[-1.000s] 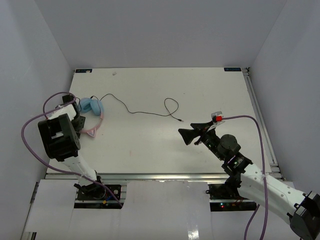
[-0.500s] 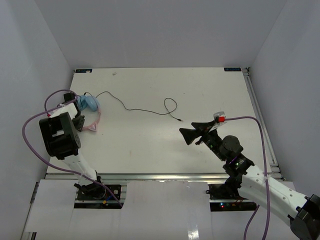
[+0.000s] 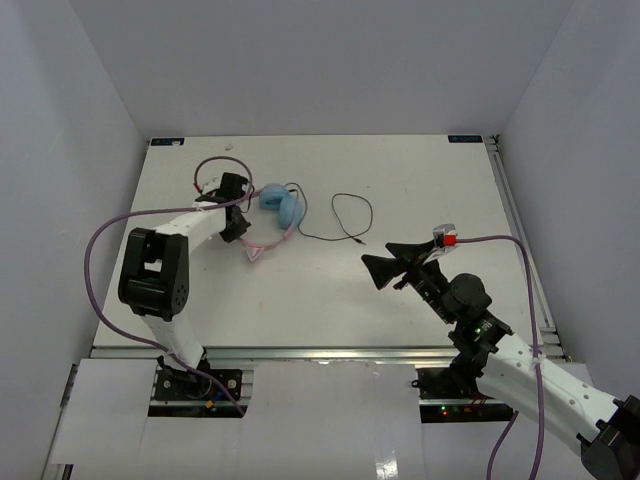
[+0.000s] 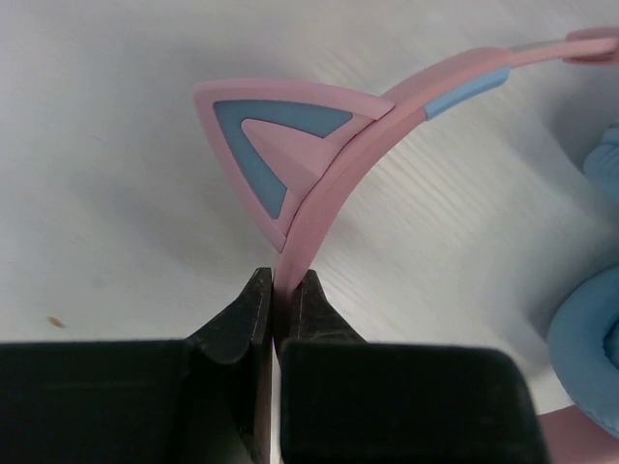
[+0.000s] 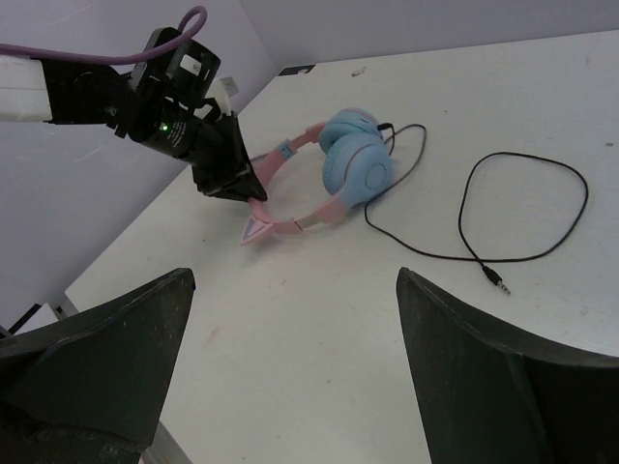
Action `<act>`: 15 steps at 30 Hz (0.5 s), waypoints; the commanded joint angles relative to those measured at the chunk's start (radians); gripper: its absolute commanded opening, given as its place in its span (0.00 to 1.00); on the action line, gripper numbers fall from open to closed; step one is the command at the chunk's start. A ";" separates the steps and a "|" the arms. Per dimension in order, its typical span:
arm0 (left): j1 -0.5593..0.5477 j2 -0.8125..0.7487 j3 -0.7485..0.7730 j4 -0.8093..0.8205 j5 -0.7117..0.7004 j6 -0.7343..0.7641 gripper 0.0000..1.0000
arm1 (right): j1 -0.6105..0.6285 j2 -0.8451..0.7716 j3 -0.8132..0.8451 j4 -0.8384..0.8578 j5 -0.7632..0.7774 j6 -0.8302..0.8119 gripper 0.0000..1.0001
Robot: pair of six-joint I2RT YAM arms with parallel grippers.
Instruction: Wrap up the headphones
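White table (image 3: 430, 180), grey walls. Headphones (image 3: 278, 208) lie on it, left gripper (image 4: 279, 285) pinched tight on their pink headband (image 4: 334, 184). Right gripper (image 3: 390, 263) well right of them, spread wide, empty. Best course: anchor the headband, gather cord (image 3: 325, 238) from the cup end.

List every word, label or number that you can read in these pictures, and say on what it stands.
No text can be read anywhere.
White sticker on the left arm: too small to read.
Blue label at the far left corner of the table, and its twin at the far right: too blurred to read.
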 commanded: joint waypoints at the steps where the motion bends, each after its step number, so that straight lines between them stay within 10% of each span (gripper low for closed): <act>1: -0.086 -0.150 -0.047 0.115 0.126 0.191 0.00 | 0.004 -0.016 -0.004 -0.001 0.043 -0.003 0.92; 15: -0.091 -0.528 0.113 -0.071 0.627 0.455 0.00 | 0.003 -0.075 -0.034 0.126 0.048 -0.109 0.96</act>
